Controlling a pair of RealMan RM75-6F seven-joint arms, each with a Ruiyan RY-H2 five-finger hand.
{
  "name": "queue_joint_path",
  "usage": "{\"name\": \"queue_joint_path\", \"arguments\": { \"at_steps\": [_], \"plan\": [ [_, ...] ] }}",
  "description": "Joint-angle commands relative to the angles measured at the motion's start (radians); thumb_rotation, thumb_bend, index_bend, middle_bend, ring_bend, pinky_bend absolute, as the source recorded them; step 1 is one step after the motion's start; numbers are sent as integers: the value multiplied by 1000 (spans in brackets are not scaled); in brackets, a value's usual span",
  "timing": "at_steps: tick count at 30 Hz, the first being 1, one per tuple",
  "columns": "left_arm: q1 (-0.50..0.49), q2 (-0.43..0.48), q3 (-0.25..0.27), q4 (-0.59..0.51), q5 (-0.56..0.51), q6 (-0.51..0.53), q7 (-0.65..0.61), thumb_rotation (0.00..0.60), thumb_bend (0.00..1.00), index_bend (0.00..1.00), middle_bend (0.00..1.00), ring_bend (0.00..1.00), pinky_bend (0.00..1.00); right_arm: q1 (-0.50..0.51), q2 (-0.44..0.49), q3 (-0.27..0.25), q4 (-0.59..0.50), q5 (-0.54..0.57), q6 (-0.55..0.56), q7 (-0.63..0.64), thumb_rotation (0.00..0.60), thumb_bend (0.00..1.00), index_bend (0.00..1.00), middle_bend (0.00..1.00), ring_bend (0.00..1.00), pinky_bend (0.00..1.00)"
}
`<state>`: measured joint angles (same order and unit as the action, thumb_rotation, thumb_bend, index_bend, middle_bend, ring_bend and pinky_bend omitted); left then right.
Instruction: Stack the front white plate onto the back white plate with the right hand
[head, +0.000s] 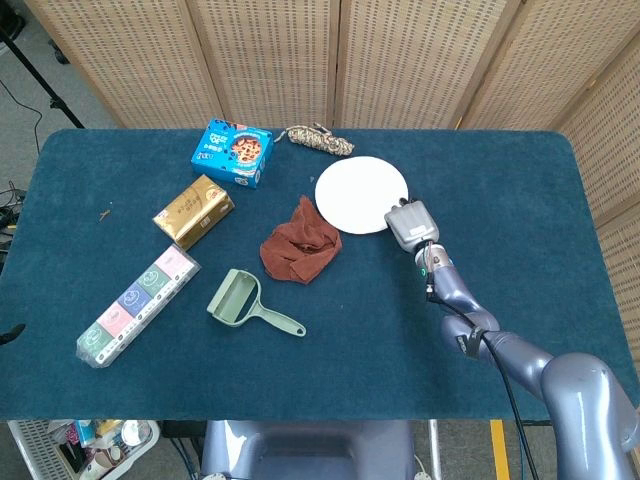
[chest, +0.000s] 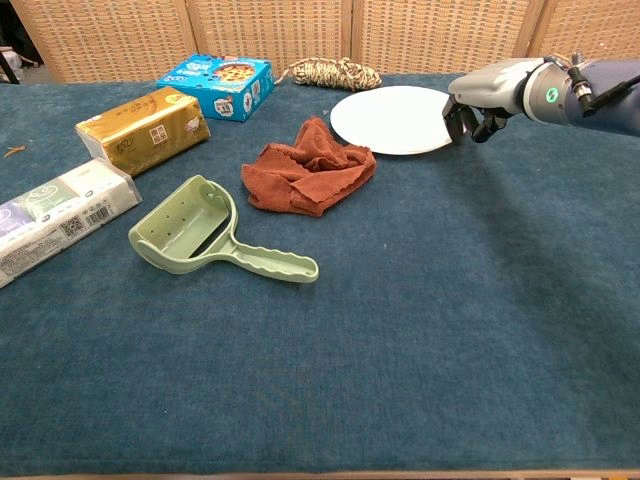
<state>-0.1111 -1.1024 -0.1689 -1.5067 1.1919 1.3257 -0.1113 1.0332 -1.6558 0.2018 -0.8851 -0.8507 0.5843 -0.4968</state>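
Looking from the near edge of the blue table (chest: 420, 350) outward, we first meet the green scoop (chest: 205, 240), the pack of small cartons (head: 135, 305) at far left, and the rust-red cloth (chest: 310, 178). Beyond them lie the gold box (chest: 145, 128), the blue snack box (chest: 222, 85) and, at the back, a coil of rope (chest: 335, 72).

Just right of the cloth we see what reads as a single white plate (head: 360, 194); whether one disc lies on another we cannot tell, since no second rim shows clearly in either view. Our right hand (chest: 478, 98) sits at the plate's right rim, its fingers (chest: 462, 120) curled downward over the edge. We cannot tell whether they actually pinch the rim or merely touch it. The left hand appears in neither view.

We judge the plate to be stiff, smooth and fairly light, and breakable if dropped or knocked. Lying flat on soft cloth, it offers only its thin rim, so we would take it there, a thumb under the lip and fingers on top, on the side nearest the hand. The glaze looks slippery, so a firm pinch and a low, level carry seem wise.
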Motion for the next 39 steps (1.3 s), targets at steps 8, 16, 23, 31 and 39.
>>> {"name": "queue_joint_path", "arguments": {
  "at_steps": [8,16,23,31,39],
  "plan": [
    [0,0,1,0,-1,-1,3,600,14,9,0,0,0,-10,36,3,-49,0,52,1,600,965,461,347,189,230],
    [1,-1,2,-7,5,6,8,600,14,9,0,0,0,-19,26,-21,16,25,22,-20,600,964,460,347,189,221],
    [2,0,1,-6,2,7,6,600,14,9,0,0,0,-8,-12,-29,45,26,0,-22,600,964,461,347,189,221],
    [2,-1,0,-4,-1,4,6,600,14,9,0,0,0,19,-45,-17,62,24,-6,-24,600,964,461,347,189,221],
    [1,-2,0,-1,-3,2,6,600,14,10,0,0,0,36,-70,-7,58,21,6,-25,600,964,458,347,189,216]
  ]
}}
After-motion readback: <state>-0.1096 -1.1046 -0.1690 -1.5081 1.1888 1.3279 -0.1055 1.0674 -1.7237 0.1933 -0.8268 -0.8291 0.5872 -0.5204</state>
